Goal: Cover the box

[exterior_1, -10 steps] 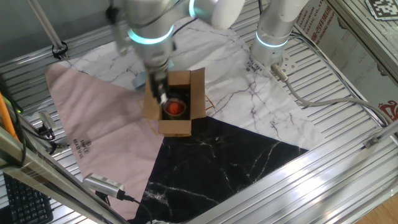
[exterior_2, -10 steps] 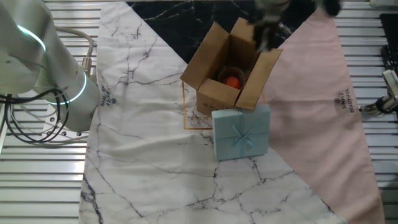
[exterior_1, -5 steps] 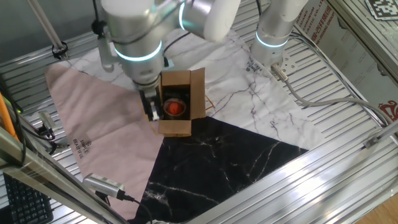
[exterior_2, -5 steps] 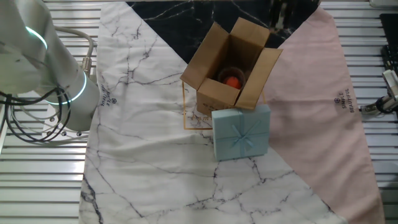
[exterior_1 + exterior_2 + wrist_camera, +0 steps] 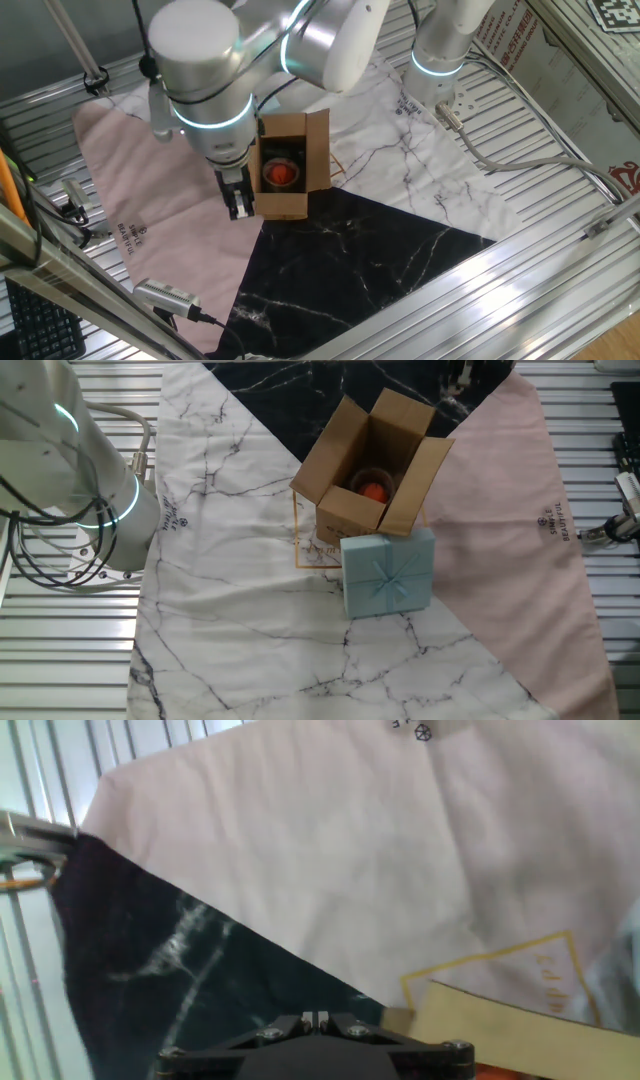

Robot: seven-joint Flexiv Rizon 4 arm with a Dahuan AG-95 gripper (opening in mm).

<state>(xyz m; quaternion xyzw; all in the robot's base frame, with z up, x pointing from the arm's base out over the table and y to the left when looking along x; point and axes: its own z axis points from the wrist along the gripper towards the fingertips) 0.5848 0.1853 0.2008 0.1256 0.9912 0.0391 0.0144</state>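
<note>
brown box [image 5: 372, 465] – orange thing [image 5: 373, 490] inside; pale blue gift box [image 5: 389, 572]; pink cloth [image 5: 160, 205] – black marble sheet [image 5: 350, 265].

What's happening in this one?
A single robot arm is working on a small cardboard box that sits open on cloths spread over the table. Its flaps stand up, and an orange thing lies inside. The gripper is up in the air beside the box, over the pink cloth, holding nothing that shows. A pale blue gift box stands right against the cardboard box. None of the flaps is folded over yet.
</note>
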